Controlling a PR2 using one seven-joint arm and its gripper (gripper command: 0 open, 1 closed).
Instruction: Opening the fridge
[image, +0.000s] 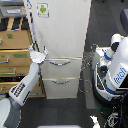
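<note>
A tall white fridge (62, 40) stands at the centre of the exterior view, its large upper door carrying a small green-figure sticker (43, 9) near the top and two drawers with curved silver handles (60, 62) below. A tan wooden cabinet (15, 55) sits just beside it on the view's left. A mostly white arm rises from the lower left, its gripper (38, 53) spread open at the fridge's left edge.

One elevated exterior view faces the fridge (62, 40) front, fairly close.
</note>
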